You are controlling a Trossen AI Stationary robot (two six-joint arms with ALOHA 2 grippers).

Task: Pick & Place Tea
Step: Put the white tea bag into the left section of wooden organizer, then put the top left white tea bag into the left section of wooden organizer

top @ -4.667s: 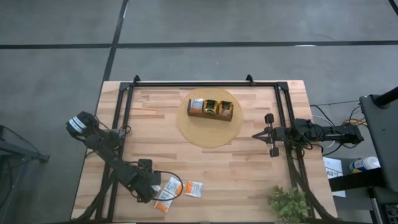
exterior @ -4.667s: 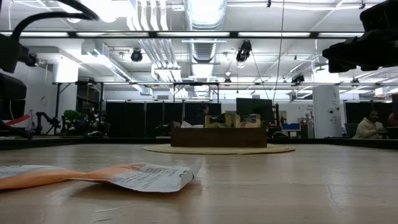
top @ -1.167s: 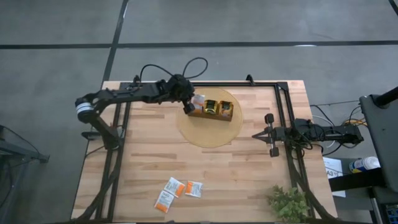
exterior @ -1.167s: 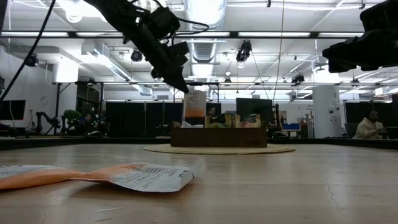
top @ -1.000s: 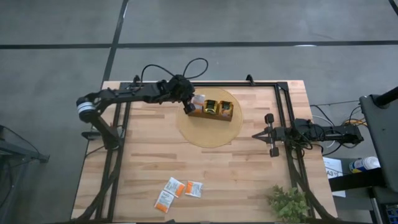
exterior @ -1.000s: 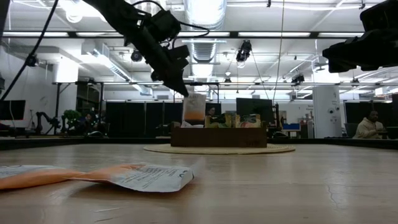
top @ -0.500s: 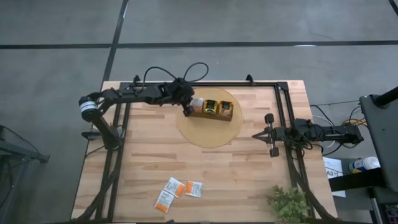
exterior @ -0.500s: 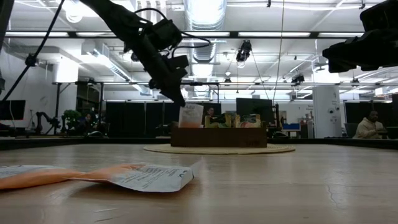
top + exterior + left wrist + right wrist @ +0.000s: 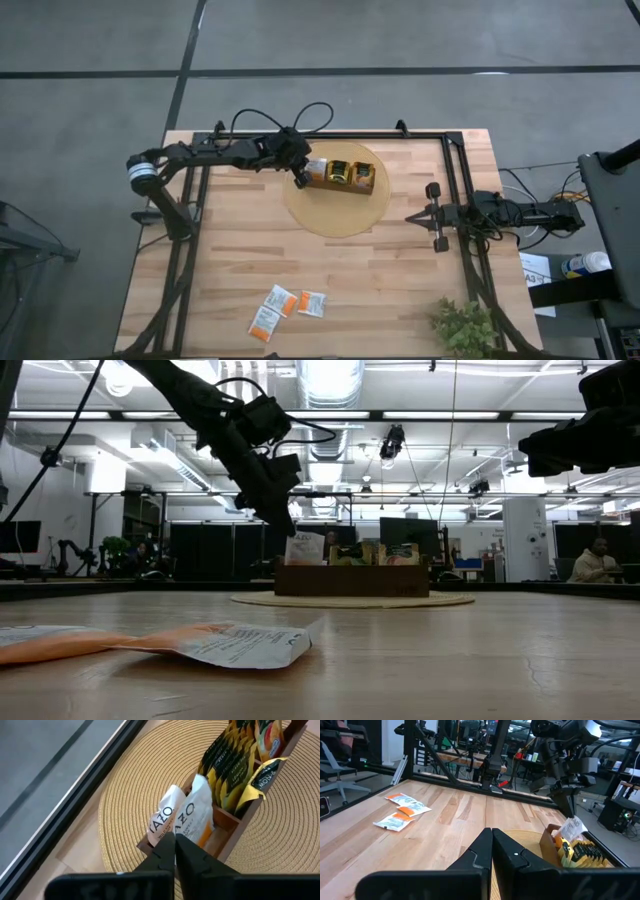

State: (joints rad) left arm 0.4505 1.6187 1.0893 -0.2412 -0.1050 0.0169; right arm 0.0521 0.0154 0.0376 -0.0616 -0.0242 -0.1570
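Observation:
A brown wooden tray [image 9: 342,186] stands on a round woven mat [image 9: 335,215] at the table's far middle. Its compartments hold tea packets: white-and-orange ones [image 9: 162,820] at the left end, yellow-green ones [image 9: 225,765] in the middle and orange ones [image 9: 267,735] at the right. My left gripper [image 9: 175,840] hovers over the tray's left end, shut on a white-and-orange tea packet [image 9: 195,815]. Three more packets [image 9: 285,308] lie flat near the table's front edge. My right gripper [image 9: 432,216] waits shut and level at the table's right side. My left gripper pinches the packet's upper edge [image 9: 181,833] between its two fingertips. The fingers slant down at it from the table's left. The packet stands nearly upright below them, its lower part inside the tray's left compartment, beside another white-and-orange packet.
A small green plant [image 9: 462,325] stands at the near right corner. Black frame rails [image 9: 330,133] run along the table's far, left and right sides. Bare wood lies between the mat and the three loose packets. A person [image 9: 597,560] sits in the room behind.
My left gripper has sunk toward the tray with the white-and-orange packet. The packet, held above the tray a second ago, now stands lower, with its bottom part inside the left compartment. The fingers have stayed shut.

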